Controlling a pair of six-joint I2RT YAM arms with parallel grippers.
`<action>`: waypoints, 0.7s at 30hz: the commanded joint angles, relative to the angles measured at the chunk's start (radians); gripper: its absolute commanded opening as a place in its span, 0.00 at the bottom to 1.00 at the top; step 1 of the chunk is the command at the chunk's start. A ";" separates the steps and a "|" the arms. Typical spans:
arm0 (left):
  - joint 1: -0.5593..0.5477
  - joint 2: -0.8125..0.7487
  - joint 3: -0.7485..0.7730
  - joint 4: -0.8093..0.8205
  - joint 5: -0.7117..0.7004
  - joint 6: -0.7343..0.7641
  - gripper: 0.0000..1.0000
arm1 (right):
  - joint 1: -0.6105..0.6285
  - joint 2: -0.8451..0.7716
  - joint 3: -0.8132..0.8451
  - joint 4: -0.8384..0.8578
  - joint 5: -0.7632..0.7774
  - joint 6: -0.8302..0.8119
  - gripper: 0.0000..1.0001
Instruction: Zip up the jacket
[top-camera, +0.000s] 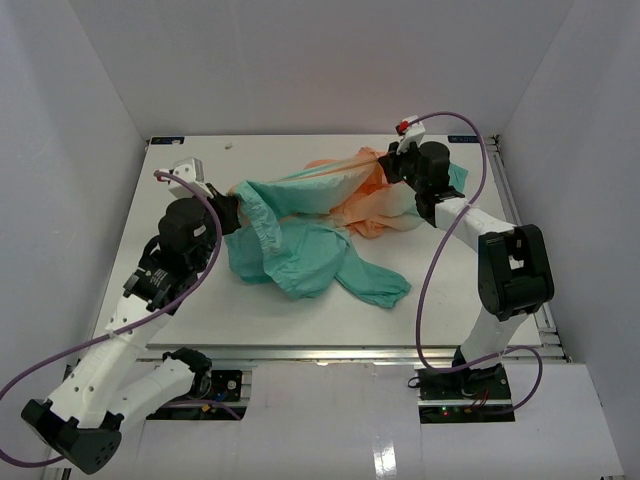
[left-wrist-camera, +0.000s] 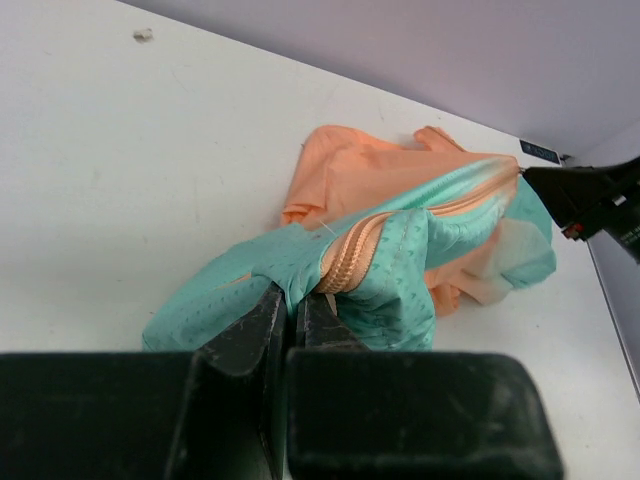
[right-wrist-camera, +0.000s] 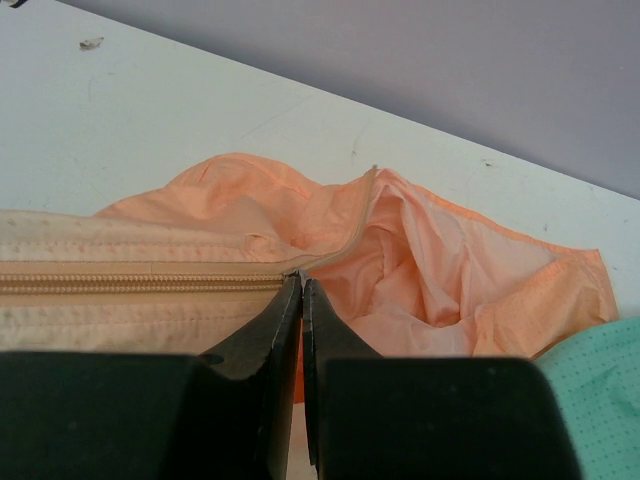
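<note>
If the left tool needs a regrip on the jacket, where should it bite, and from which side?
On the jacket, probably the teal end of the zipper, where the left tool pinches now, approached from the left, in line with the teeth. The zipper runs taut to the right tool at the orange end, so an in-line pull keeps it straight.

We see the jacket (top-camera: 320, 225) lying bunched on the table (top-camera: 200, 310), in its middle and toward the far edge, with one sleeve (top-camera: 375, 285) trailing toward the near right. The left gripper (top-camera: 234, 213) meets the jacket's left end and the right gripper (top-camera: 388, 163) its far right end, well apart. Between them we trace the zipper (left-wrist-camera: 350, 255), running along the raised fabric from one gripper to the other.
</note>
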 joint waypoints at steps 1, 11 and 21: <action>0.030 -0.026 0.076 -0.049 -0.058 0.042 0.00 | -0.030 -0.045 0.034 0.015 0.008 0.031 0.08; 0.035 -0.051 0.186 -0.131 -0.143 0.089 0.00 | -0.033 -0.040 0.031 -0.012 0.038 0.026 0.08; 0.035 -0.063 0.186 -0.154 -0.170 0.120 0.00 | -0.094 0.026 0.032 -0.020 0.063 0.098 0.08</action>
